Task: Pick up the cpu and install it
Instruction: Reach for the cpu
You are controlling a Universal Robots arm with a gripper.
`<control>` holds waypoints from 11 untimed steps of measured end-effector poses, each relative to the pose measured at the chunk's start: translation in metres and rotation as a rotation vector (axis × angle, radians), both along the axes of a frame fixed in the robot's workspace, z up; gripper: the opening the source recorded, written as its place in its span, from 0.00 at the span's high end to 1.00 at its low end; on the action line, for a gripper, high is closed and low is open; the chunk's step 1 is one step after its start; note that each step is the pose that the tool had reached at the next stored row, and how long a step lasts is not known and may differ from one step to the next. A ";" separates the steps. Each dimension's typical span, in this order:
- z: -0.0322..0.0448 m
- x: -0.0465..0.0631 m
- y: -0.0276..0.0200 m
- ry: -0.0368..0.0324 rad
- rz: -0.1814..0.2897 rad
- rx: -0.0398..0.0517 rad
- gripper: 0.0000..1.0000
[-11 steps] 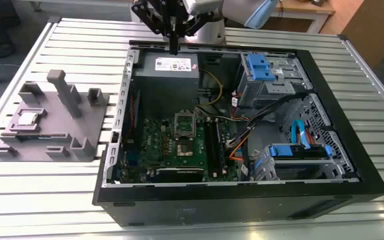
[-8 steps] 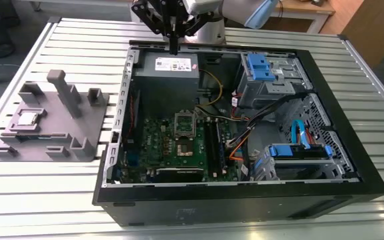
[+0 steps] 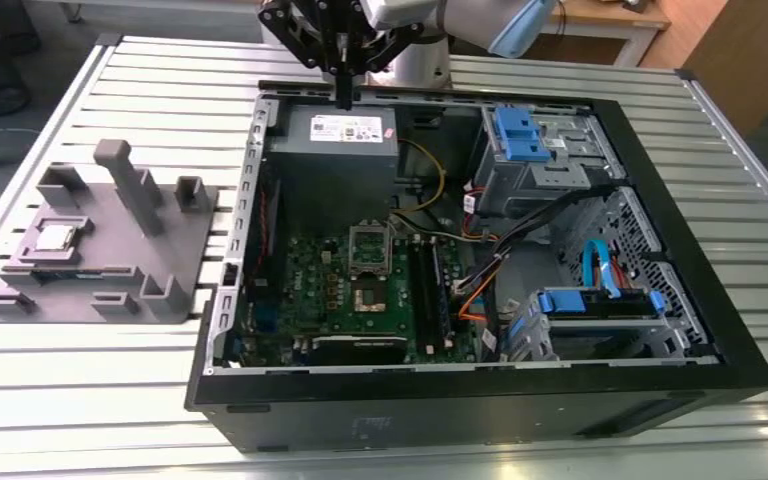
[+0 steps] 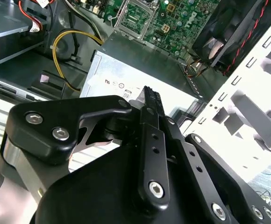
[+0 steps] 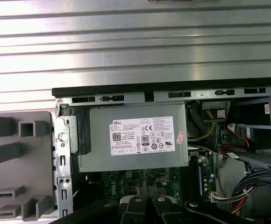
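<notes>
Flat, square, silvery cpu (image 3: 57, 237) rests on a grey plastic block (image 3: 191, 250), well to the exterior view's left of the jaws, which seem together.

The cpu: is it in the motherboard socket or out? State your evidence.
Out. The cpu lies on the grey block, outside the computer case.

cpu (image 3: 53, 237) | silvery square (small) | lying flat | on grey block (image 3: 191, 235)
</notes>
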State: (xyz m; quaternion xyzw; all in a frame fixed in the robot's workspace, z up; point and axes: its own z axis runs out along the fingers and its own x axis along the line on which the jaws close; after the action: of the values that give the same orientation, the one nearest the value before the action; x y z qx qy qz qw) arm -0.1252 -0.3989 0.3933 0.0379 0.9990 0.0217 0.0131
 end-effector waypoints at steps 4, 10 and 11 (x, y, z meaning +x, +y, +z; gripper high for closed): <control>0.0000 -0.001 0.0000 0.0001 0.000 0.0000 0.89; 0.0000 -0.002 0.0000 0.0001 0.000 0.0000 0.89; 0.0000 -0.002 0.0000 0.0000 0.000 0.0001 0.89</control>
State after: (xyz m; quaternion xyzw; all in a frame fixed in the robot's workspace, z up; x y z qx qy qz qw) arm -0.1275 -0.3989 0.3933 0.0379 0.9990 0.0217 0.0131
